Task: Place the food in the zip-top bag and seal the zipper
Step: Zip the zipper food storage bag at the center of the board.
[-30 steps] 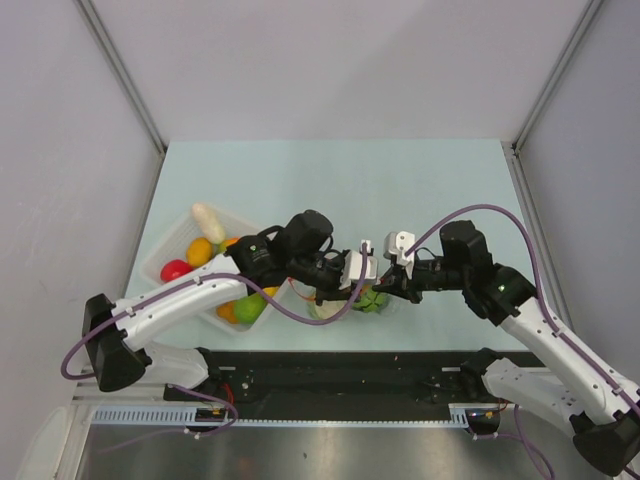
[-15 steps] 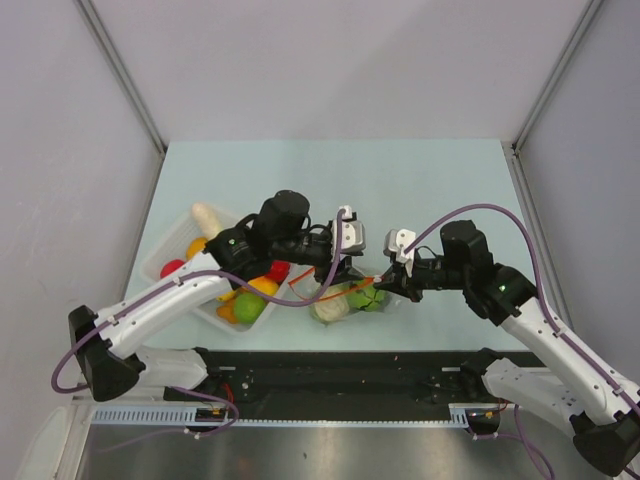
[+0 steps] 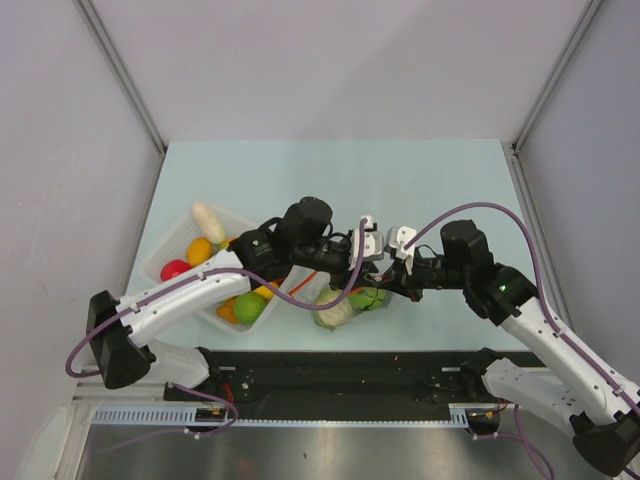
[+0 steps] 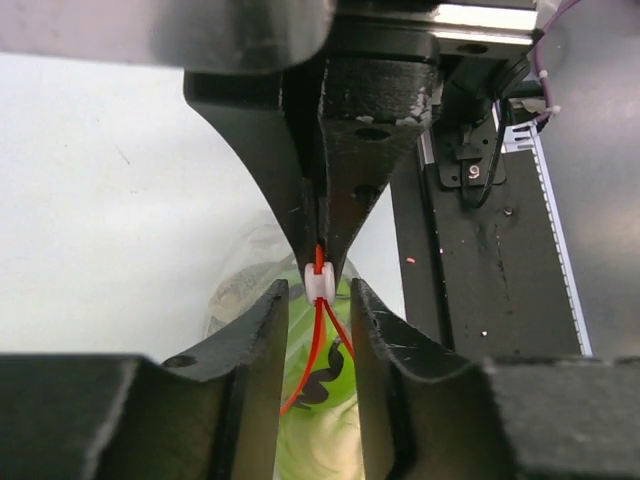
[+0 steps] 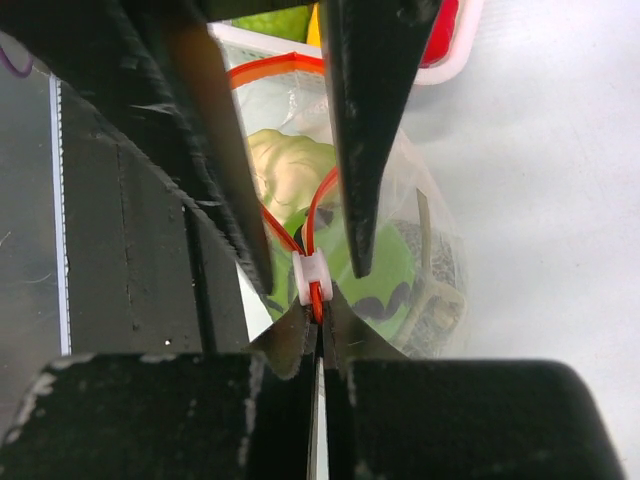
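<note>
- The right gripper (image 5: pixel 318 325) is pinched tight on the thin orange-red zipper strip (image 5: pixel 318 205), with no gap between its two black fingers.
- The small white end piece (image 5: pixel 309 278) sits on the strip just past the right gripper's fingertips, touching or nearly touching them.
- The left gripper (image 4: pixel 318 292) faces the right one tip to tip. Its jaws stand narrowly apart, one finger on each side of the white end piece – close beside it, with a thin gap on both sides.
- Beyond the end piece the strip splits into two orange lines that spread apart, so the mouth is parted there.
- The small clear crinkly plastic zip-top bag (image 3: pixel 345 300) lies on the pale blue-green table (image 3: pixel 440 190), directly under both grippers.
- Inside the bag, below the left gripper's fingers, lie a pale green-white cabbage head (image 5: pixel 270 160), a bright green fruit (image 5: pixel 385 270) and a mottled grey-green ball (image 5: pixel 440 300) – all packed together.
- A white rectangular plastic tray (image 3: pixel 150 262) holding more toy produce sits well out to the left gripper's left, under that arm.
</note>
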Controlling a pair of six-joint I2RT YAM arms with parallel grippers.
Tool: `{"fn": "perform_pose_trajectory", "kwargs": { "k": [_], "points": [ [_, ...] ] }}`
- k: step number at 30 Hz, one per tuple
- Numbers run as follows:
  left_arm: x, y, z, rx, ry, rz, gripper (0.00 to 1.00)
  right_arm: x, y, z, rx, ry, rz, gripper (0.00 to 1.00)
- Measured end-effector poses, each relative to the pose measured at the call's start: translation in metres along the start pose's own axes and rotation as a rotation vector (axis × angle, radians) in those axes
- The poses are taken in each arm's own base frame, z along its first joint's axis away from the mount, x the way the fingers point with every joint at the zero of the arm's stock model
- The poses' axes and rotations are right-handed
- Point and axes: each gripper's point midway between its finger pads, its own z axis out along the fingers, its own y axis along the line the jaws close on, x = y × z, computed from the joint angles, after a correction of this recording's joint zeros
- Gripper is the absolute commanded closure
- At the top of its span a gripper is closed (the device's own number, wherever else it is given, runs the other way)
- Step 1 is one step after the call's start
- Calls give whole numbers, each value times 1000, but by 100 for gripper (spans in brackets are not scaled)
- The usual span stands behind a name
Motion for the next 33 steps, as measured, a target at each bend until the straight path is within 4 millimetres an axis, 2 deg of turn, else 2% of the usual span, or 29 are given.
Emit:
{"fn": "perform_pose_trajectory", "kwargs": {
  "k": [1, 4, 7, 13, 16, 25, 33],
  "points": [
    [0, 0, 2, 1, 0, -8, 76, 0, 0, 0, 0, 0, 1, 100],
    [1, 0, 4, 5, -1, -29, 85, 0, 0, 0, 1, 0, 2, 100],
    [1, 0, 4, 6, -3, -42, 89, 0, 0, 0, 4, -1, 0, 100],
    [4, 6, 0, -1, -1, -61, 89, -2, -3, -4, 31, -6, 0, 100],
    [15, 12, -6, -18, 19, -73, 88, -3, -9, -8, 60, -12, 21, 100],
    [51, 26, -31, -79, 104, -95, 88, -9, -45, -34, 173, -77, 157, 100],
    [75, 44, -66, -171, 159, -113, 89, -12, -71, -63, 270, -129, 212, 100]
  ]
}}
